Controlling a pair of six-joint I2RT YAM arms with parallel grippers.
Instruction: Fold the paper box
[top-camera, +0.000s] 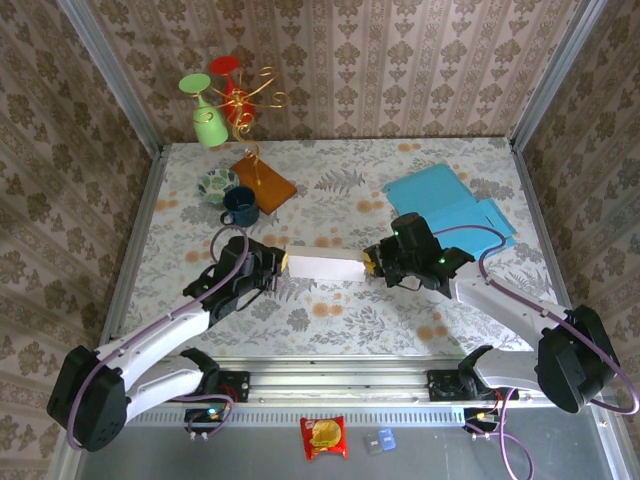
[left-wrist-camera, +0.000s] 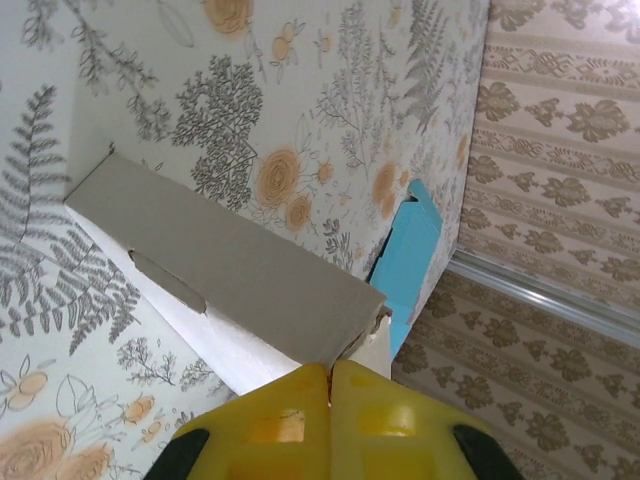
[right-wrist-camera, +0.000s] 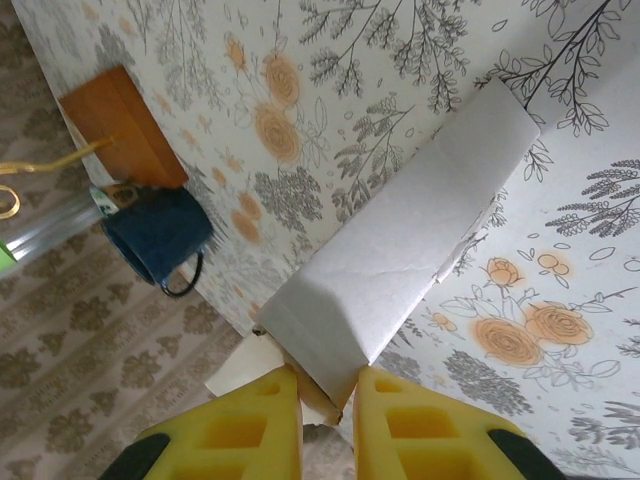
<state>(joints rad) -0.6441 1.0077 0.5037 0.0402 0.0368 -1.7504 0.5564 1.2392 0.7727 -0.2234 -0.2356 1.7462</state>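
Floral cloth covers the table (top-camera: 330, 320), with patterned wallpaper on the walls around it. At about 10 o'clock in the top view a dark blue mug (top-camera: 240, 205) sits beside a wooden board (top-camera: 265, 180). Just toward 9 o'clock from the table's middle, the left gripper (top-camera: 278, 262) meets the 9 o'clock end of the paper box (top-camera: 322, 267). In the left wrist view its yellow pads (left-wrist-camera: 290, 420) are pressed to a thin seam where the box's end corner comes in. The long white box lies crosswise between the two arms. The right gripper (top-camera: 371, 265) pinches the 3 o'clock end, its pads (right-wrist-camera: 250, 420) slightly apart on a cardboard flap. Blue sheets (top-camera: 440, 200) lie at 2 o'clock.
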